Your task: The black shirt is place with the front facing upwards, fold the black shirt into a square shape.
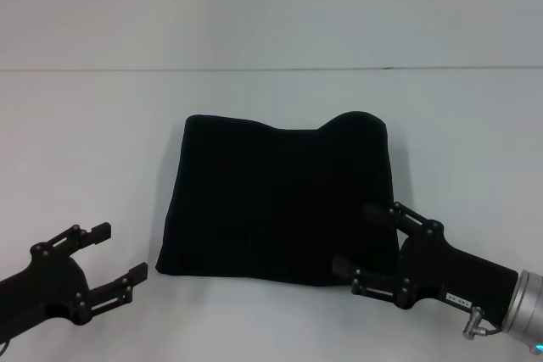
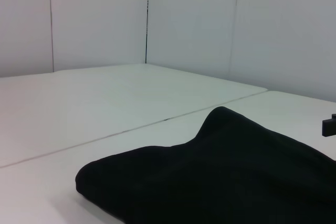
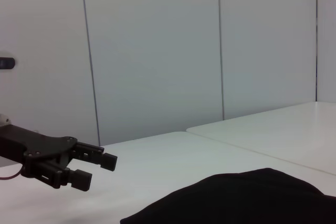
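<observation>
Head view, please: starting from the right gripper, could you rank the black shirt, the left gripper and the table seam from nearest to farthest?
1. The black shirt: its near right corner lies at the right gripper.
2. The left gripper: across the table's near left side, open.
3. The table seam: far back.

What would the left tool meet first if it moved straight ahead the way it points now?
Probably the black shirt. The open left tool points toward the shirt's near left edge across bare table. Nothing else lies between them, though the tool's height is unclear.
</observation>
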### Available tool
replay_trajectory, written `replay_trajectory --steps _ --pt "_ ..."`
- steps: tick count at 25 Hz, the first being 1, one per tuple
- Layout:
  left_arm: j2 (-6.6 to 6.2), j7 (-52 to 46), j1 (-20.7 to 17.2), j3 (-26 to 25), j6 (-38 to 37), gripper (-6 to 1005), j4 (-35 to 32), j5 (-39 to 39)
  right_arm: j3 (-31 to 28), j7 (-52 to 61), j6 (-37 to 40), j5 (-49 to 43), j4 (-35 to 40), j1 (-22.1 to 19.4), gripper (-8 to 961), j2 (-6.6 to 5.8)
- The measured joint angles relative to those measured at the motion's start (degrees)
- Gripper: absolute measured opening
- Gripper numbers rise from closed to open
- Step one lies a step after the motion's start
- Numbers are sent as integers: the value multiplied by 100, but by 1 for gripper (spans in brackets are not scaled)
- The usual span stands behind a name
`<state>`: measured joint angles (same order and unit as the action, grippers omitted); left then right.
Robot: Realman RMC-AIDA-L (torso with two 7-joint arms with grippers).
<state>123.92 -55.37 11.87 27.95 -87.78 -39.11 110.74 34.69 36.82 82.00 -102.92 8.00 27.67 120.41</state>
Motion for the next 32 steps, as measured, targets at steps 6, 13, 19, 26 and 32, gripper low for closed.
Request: replay_trajectory --steps 6,13,19,26,32 --pt "0 0 0 24 -11 841 0 41 11 0 13 0 0 -12 944 0" --pt "0 0 -9 26 -21 841 9 39 12 -2 32 -2 0 -16 944 0" --pt "0 0 -18 23 -29 841 12 25 11 -5 41 -9 0 -16 944 0" --pt "0 0 -2 22 -48 841 26 19 12 -11 41 -12 0 3 945 0" --pt "0 0 0 10 -89 841 27 21 11 -15 51 -17 0 7 945 0"
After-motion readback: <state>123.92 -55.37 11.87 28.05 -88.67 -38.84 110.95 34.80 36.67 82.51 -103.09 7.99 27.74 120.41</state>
